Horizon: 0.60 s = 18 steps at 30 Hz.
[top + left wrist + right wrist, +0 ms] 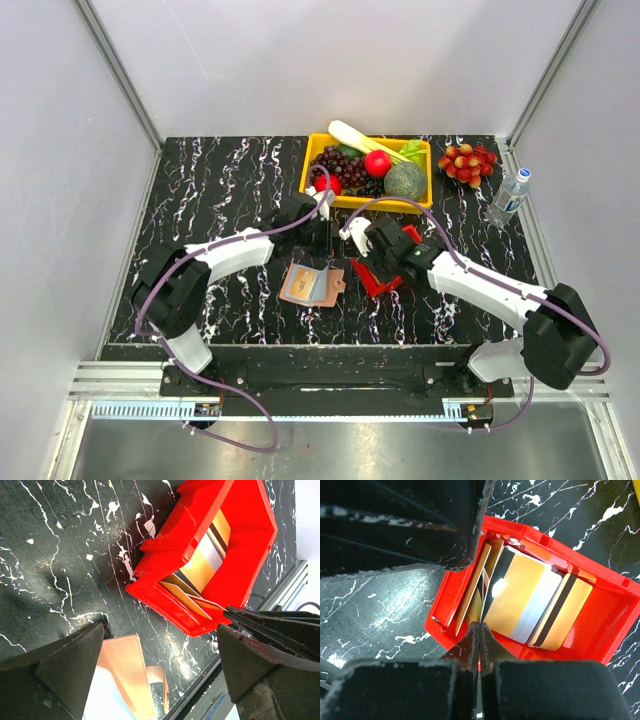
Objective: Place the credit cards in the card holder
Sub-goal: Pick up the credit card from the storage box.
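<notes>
Top external view, with wrist views for detail. A black marbled table (220,200) carries a yellow crate (306,172) of produce at its far edge. Both arms reach to the middle of the table. The card holder (310,285) lies open and flat there, lining up, just left of a small red tray (375,280). The left gripper (160,645) hangs above the gap between the two with its jaws spread wide and nothing between them. The right gripper (479,627) dips into the near corner of the tray, jaws pressed together; a thin card standing on edge runs straight into their tips, so they appear to pinch it. One gold card is already in the holder; the rest of the credit cards (515,600) sit inside the tray, some overlapped flat on its floor, others leaning on edge against one wall. By judgement the cards are light, stiff and slick. A flat one offers no purchase, so the hold belongs on a free edge that stands clear of the tray wall. The holder looks soft and light and would likely slide under an inserted card unless the idle left gripper steadies it.
</notes>
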{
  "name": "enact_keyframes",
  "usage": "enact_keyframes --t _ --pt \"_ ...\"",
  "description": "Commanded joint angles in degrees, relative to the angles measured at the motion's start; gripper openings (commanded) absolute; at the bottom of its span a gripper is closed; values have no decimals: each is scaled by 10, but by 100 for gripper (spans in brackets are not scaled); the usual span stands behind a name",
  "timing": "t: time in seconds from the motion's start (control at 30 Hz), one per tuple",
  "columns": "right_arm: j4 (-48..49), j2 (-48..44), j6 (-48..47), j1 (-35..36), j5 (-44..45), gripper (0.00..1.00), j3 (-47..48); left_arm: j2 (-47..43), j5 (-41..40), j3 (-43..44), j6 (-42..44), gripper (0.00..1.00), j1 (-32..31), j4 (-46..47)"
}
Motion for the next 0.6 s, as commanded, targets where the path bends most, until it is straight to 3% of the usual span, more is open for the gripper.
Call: enact_keyframes --t 0.0,0.57 --pt "54 -18 -31 4 -5 0 -11 -22 4 -1 1 99 -2 26" --pt "123 -114 -43 3 -87 0 -77 -75 -54 -58 -25 99 9 53"
